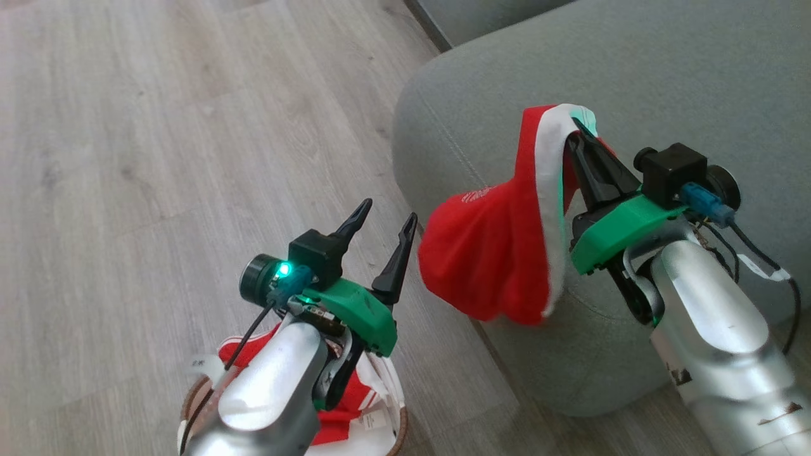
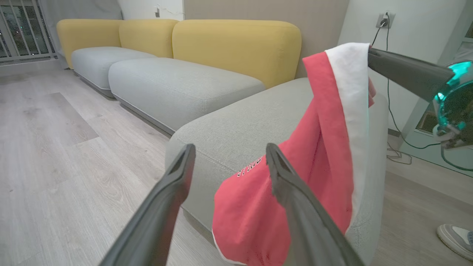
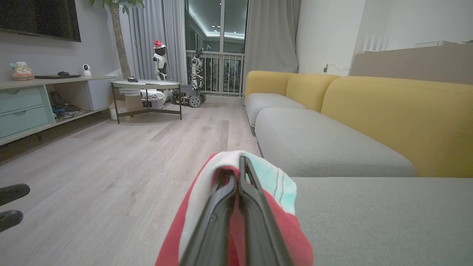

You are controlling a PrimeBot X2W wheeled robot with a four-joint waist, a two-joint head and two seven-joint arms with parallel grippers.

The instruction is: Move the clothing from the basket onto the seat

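Jaws spread and empty on my left, past the basket (image 1: 192, 398) holding more clothing (image 1: 345, 415); my right jaws pinch a red garment (image 1: 488, 266) by its white trim over the seat's (image 1: 665, 76) near corner. Released here, I reckon it lands on the seat.

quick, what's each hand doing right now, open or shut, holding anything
Left hand: open, holding nothing.
Right hand: closed on the red garment with white trim.
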